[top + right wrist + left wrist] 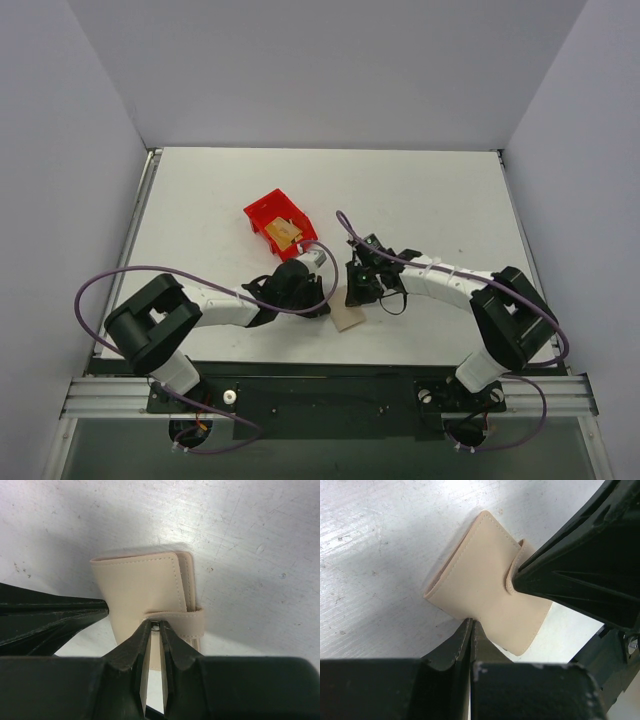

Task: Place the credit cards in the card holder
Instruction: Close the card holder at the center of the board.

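The beige card holder [348, 320] lies folded on the table near the front edge, between the two grippers. In the left wrist view the card holder [480, 585] is closed, and my left gripper [471, 623] is shut with its tips touching the holder's near edge. My right gripper [156, 625] is shut on the end of the snap tab [185, 621], with the metal snap showing between its tips. In the top view my left gripper [318, 305] and my right gripper [357, 295] flank the holder. Orange-yellow credit cards [285, 235] lie in the red bin.
The red plastic bin [262, 211] stands tilted just behind the left gripper, near the table's middle. Purple cables loop from both arms. Grey walls close off the left, back and right sides of the table.
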Robot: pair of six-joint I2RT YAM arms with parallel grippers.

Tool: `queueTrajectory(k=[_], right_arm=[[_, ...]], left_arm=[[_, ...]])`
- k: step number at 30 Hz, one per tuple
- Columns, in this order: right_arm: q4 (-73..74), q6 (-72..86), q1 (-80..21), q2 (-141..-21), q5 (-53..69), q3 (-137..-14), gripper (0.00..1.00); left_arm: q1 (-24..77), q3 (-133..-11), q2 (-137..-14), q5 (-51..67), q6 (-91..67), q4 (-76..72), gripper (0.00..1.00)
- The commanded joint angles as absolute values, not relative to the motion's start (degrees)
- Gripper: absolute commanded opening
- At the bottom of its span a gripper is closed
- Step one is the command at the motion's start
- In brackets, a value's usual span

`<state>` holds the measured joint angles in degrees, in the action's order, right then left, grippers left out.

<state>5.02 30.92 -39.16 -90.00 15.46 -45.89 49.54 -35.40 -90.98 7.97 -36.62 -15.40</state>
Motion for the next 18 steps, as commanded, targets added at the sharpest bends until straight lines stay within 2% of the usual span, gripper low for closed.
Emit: queueTrajectory(k=[1, 13, 18], right_arm=[[14.14, 29.44, -41.39, -94.39, 8.71, -47.37, 0.09], [16.27, 30.15, -44.03, -97.21, 3.96, -48.52, 0.09], [9.33, 31.02, -43.86, -91.24, 6.5, -46.06, 0.09]], left_arm=[[49.48, -37.0, -92.55, 8.44, -36.12, -18.9, 0.08], [49.48, -36.91, -92.99, 8.79, -36.12, -19.34, 0.08], [49.4, -37.09, -91.59, 8.35, -36.12, -18.64, 0.07]])
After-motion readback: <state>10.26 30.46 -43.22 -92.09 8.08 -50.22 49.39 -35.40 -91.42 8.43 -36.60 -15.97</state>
